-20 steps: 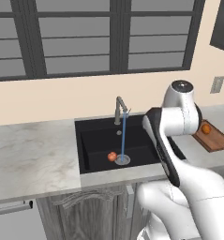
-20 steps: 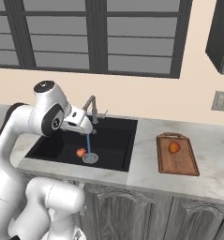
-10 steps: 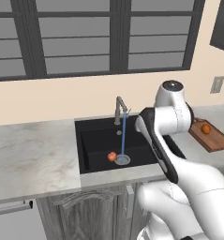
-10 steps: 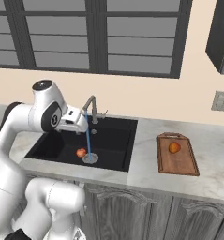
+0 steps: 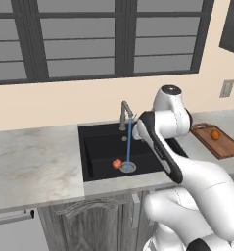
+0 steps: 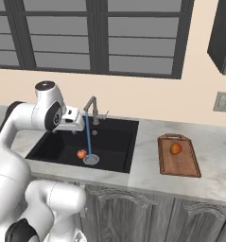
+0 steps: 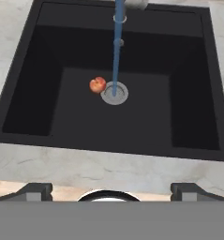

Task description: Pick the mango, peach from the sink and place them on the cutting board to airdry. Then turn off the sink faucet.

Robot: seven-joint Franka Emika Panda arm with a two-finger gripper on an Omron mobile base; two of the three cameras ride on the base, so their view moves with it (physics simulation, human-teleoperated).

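Note:
The pinkish-red peach (image 7: 97, 85) lies on the floor of the black sink (image 7: 29, 93), just left of the steel drain (image 7: 114, 93); it also shows in the base views (image 5: 117, 163) (image 6: 82, 153). The orange mango (image 6: 176, 148) (image 5: 215, 134) rests on the wooden cutting board (image 6: 180, 164) (image 5: 227, 145), right of the sink. From the grey sink faucet (image 6: 91, 109) (image 5: 124, 112) a blue stream of water runs onto the drain. My gripper (image 7: 111, 190) (image 6: 79, 126) hangs open and empty above the sink's near-left side, well above the peach.
Pale marble counter (image 5: 35, 162) runs on both sides of the sink (image 6: 53, 142). A wall with dark-framed windows stands behind the faucet. An outlet plate (image 6: 221, 101) sits on the wall at the right, with a dark cabinet above it.
My arm has swung left, away from the cutting board side and over the sink. The gripper stays open. The peach and the mango have not moved.

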